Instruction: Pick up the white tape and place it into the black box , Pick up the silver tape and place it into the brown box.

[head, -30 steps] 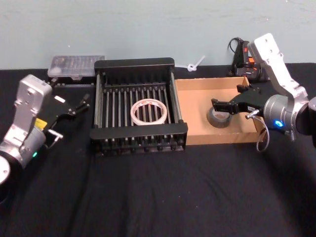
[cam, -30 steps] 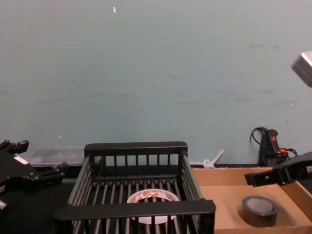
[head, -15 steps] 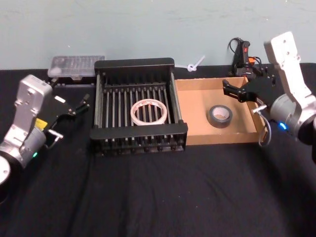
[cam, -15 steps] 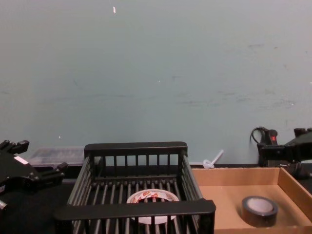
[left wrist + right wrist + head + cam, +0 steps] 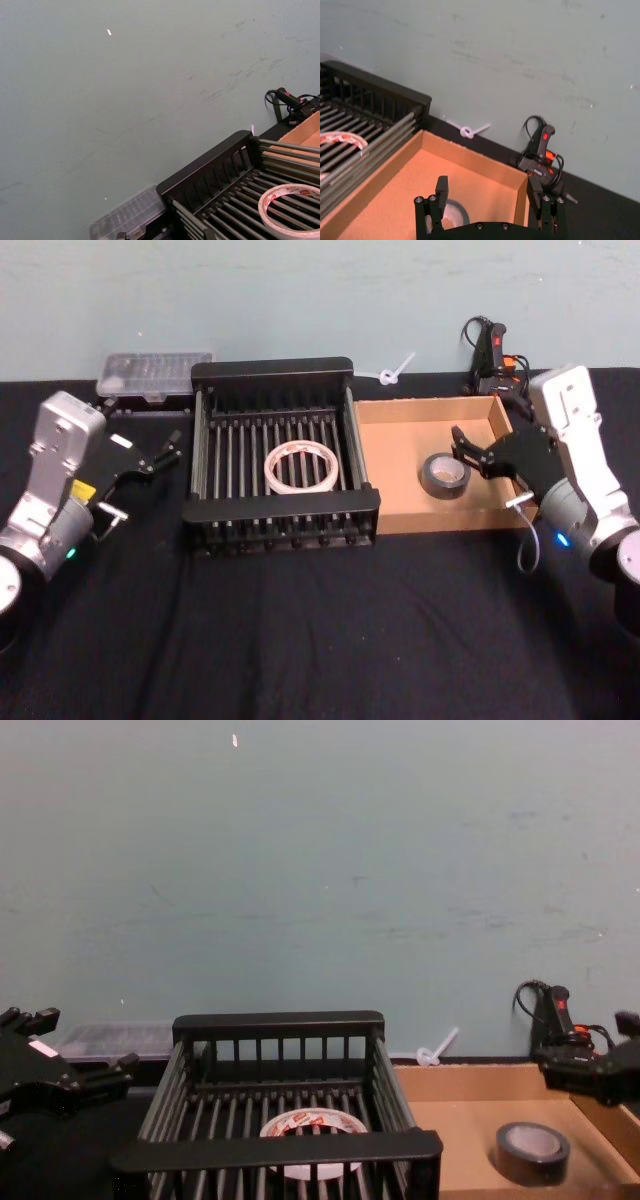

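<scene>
Moved since earlier: right pincer (image 5: 478,453) has dropped back from above the silver tape toward the box's 3 o'clock wall; left arm unchanged.
Left pincer (image 5: 150,457): parked at 9 o'clock of the black box (image 5: 282,369), fingers apart, holding nothing.
White tape (image 5: 300,466): flat on the black box's slatted floor, centre.
Silver tape (image 5: 445,474): flat inside the brown box (image 5: 419,409), near the middle.
Right pincer: jaws wide, empty, touching nothing.
Risk: withdrawing low, its fingers could clip the cardboard wall and shift the box on the surface (image 5: 320,640).
</scene>
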Controlling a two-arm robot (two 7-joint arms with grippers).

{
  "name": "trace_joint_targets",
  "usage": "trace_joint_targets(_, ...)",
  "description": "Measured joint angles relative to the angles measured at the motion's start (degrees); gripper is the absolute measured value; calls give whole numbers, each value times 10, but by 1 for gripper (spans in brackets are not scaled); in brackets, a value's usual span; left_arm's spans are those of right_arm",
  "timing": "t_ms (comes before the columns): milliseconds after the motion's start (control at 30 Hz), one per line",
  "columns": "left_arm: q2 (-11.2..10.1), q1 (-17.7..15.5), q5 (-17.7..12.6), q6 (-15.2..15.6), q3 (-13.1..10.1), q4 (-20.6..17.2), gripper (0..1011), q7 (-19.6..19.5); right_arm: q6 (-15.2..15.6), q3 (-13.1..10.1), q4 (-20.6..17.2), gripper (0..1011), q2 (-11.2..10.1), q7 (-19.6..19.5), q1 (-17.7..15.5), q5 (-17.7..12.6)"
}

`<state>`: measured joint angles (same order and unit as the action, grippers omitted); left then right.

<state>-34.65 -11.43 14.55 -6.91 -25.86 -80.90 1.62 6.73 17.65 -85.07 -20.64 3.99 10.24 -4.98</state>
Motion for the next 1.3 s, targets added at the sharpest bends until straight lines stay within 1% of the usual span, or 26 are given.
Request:
trace_joint_targets(200,0,0,0,0,0,0,1001,0,-5,-5,12,1002,8,0,-5,6)
trace_joint_targets(433,0,0,0,0,0,0,1001,0,-10,-19,18,1002,20,-2,-10,9)
trace_joint_targets(1300,0,0,0,0,0,0,1001,0,-9,-15,17,1002,17,-2,-8,9)
